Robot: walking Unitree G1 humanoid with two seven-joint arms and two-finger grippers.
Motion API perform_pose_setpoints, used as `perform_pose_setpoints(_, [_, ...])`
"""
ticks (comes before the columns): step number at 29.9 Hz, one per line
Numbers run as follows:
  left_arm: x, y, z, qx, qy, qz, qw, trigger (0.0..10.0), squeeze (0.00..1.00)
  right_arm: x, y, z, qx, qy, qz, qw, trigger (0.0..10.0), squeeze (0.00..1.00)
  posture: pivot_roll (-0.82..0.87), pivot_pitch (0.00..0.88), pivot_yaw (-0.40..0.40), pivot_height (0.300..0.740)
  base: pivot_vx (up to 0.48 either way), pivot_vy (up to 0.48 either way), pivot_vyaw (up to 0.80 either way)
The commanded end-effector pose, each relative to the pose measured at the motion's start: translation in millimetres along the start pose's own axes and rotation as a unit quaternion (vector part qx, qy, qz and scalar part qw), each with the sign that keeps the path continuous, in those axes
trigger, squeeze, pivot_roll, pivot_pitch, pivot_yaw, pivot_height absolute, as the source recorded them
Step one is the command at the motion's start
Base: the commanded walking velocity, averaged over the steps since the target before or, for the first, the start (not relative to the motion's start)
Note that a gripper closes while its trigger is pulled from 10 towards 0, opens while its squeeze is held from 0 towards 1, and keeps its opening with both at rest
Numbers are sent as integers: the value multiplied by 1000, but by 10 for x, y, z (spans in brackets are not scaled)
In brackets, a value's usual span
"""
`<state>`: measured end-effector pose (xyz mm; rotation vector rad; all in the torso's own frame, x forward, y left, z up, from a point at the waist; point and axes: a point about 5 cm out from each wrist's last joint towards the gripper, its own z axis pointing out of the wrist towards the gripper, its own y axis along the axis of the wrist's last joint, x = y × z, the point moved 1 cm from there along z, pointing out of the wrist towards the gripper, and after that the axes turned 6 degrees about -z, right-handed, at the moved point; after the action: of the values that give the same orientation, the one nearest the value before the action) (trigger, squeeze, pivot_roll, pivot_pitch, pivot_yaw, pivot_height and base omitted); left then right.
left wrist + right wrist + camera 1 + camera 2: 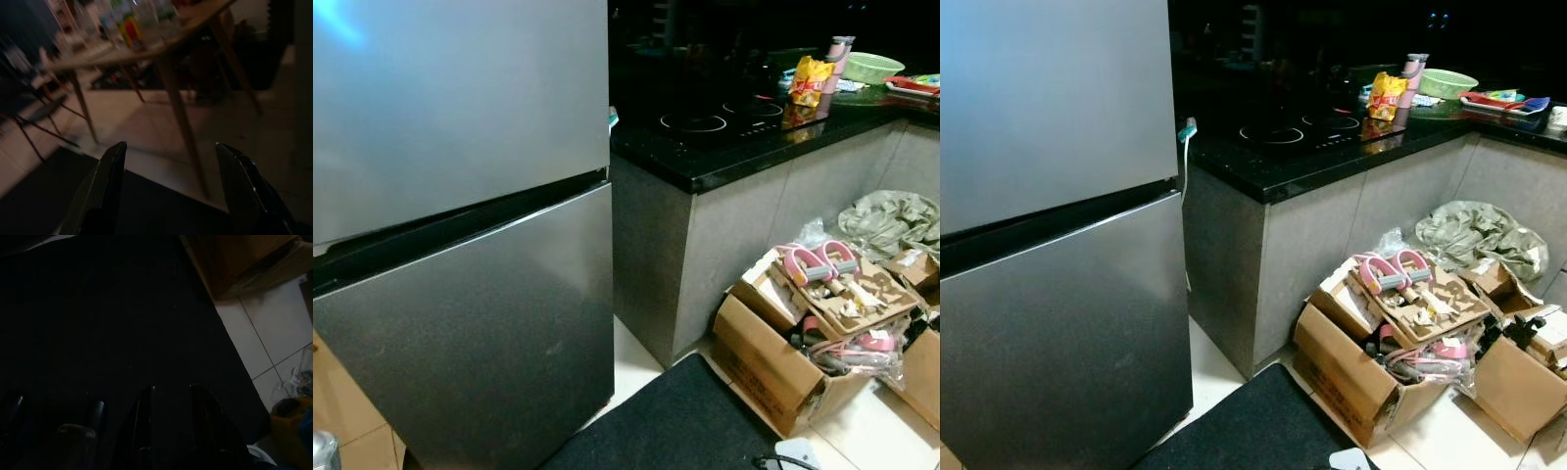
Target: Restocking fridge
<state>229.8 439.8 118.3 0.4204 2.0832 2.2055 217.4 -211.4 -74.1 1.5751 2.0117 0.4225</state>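
The two-door steel fridge (460, 245) stands shut at the robot's left, just beside the black surface (1332, 147) with its induction hob. Both arms hang idle and empty: the left hand (168, 191) is spread wide, the right hand (171, 426) narrow over the dark floor mat (98, 308). Open cardboard boxes (1381, 352) of clutter crowd the mat's edge, so stepping in could snag a foot.

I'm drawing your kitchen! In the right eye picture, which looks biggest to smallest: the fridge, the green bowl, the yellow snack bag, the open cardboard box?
1. fridge
2. open cardboard box
3. green bowl
4. yellow snack bag

The bowl and bag sit far back on the counter, so they look smaller than they are.
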Motion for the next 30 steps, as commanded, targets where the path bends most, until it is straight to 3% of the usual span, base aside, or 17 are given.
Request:
perform_pose_setpoints(1, [-61, -2, -10, 8, -24, -5, 1000, 10000, 0, -25, -14, -4, -2, -5, 2, 1000, 10000, 0, 11, 72, -22, 740, 0, 0, 0])
perform_pose_setpoints(3, [-310, -129, -200, 18, -101, 10, 995, 10000, 0, 3, -26, -5, -2, -1, -2, 1000, 10000, 0, 11, 72, -22, 740, 0, 0, 0])
perform_pose_setpoints(7, [-476, -248, -375, 24, -154, 27, 987, 10000, 0, 25, -36, -6, -2, 3, -8, 1000, 10000, 0, 5, 73, -15, 740, 0, 0, 0])
perform_pose_setpoints(8, [-685, -528, -720, 58, -239, 55, 968, 10000, 0, 63, -52, -9, -4, 15, -13, 1000, 10000, 0, -1, 76, -13, 740, 0, 0, 0])
perform_pose_setpoints(9, [-685, -528, -720, 58, -239, 55, 968, 10000, 0, 63, -52, -9, -4, 15, -13, 1000, 10000, 0, -1, 76, -13, 740, 0, 0, 0])
perform_pose_setpoints(10, [-740, -619, -841, 68, -264, 66, 960, 10000, 0, 74, -58, -10, -4, 19, -16, 1000, 10000, 0, -1, 76, -13, 740, 0, 0, 0])
perform_pose_setpoints(12, [-842, -928, -1229, 111, -358, 100, 922, 10000, 0, 102, -65, -13, -6, 32, -23, 999, 10000, 0, -3, 77, -14, 740, 0, 0, 0])
perform_pose_setpoints(13, [-842, -928, -1229, 111, -358, 100, 922, 10000, 0, 102, -65, -13, -6, 32, -23, 999, 10000, 0, -3, 77, -14, 740, 0, 0, 0])
perform_pose_setpoints(15, [-873, -1142, -1537, 138, -428, 123, 885, 10000, 0, 135, -70, -15, -8, 46, -36, 998, 10000, 0, -3, 77, -15, 740, 0, 0, 0])
perform_pose_setpoints(16, [-873, -1142, -1537, 138, -428, 123, 885, 10000, 0, 135, -70, -15, -8, 46, -36, 998, 10000, 0, -3, 77, -15, 740, 0, 0, 0])
perform_pose_setpoints(18, [-839, -1373, -1841, 178, -481, 153, 845, 10000, 0, 179, -77, -17, -7, 60, -55, 997, 10000, 0, -4, 78, -16, 740, 0, 0, 800])
perform_pose_setpoints(22, [-836, -1503, -2110, 184, -534, 188, 803, 10000, 0, 205, -50, -13, -11, 65, -55, 996, 10000, 0, 1, 79, -25, 740, 0, 0, 800])
perform_pose_setpoints(27, [-870, -1495, -2151, 181, -545, 191, 796, 10000, 0, 217, -15, -10, -16, 69, -57, 996, 10000, 0, 1, 79, -27, 740, 0, 0, 800])
perform_pose_setpoints(30, [-878, -1487, -2131, 189, -530, 186, 805, 10000, 0, 220, 19, -6, -20, 72, -60, 995, 10000, 0, 1, 79, -26, 740, 0, 0, 800])
